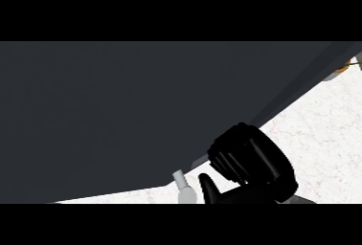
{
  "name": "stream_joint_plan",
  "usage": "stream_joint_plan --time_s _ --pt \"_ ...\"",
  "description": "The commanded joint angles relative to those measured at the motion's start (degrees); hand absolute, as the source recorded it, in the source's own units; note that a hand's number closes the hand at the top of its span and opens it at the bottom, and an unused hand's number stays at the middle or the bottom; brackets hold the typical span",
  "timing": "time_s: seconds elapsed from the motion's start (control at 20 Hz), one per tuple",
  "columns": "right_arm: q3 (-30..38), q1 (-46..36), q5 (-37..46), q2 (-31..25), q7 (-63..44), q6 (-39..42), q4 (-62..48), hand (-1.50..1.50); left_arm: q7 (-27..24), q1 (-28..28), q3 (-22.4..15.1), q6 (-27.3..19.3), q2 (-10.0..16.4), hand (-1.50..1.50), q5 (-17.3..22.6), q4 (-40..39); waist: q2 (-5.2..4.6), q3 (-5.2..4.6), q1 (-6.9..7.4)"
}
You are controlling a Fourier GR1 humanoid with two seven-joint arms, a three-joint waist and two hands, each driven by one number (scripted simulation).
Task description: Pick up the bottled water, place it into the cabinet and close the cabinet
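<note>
The dark grey cabinet door (127,119) fills most of the head view, with its pale handle (182,187) near its lower edge. My right hand (258,162) is raised by the door's lower right edge. Its fingers (228,158) are slightly bent and rest against that edge, the thumb (207,187) pointing up beside the handle, and nothing is held. The bottled water is out of sight, as is the cabinet's inside. My left hand does not show.
The white speckled counter (318,134) shows at the right and in a strip along the bottom. A small orange and pale object (342,68) peeks out at the top right, behind the door's edge.
</note>
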State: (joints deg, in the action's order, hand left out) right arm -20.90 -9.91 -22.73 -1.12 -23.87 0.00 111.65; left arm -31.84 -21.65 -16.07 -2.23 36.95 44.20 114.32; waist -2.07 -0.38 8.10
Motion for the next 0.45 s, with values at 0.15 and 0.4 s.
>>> stream_joint_plan --time_s 0.15,0.4 --pt "5.65 -23.81 -3.38 1.09 2.28 -12.53 -21.64 1.5 1.35 1.33 1.71 0.86 0.47 -1.5 1.97 -0.69 0.25 0.26 -0.33" --pt "8.07 -37.51 -7.23 1.1 5.97 -14.49 -38.53 1.5 0.04 -0.83 1.41 3.26 0.4 -1.5 1.58 -1.55 0.59 0.27 -0.5"
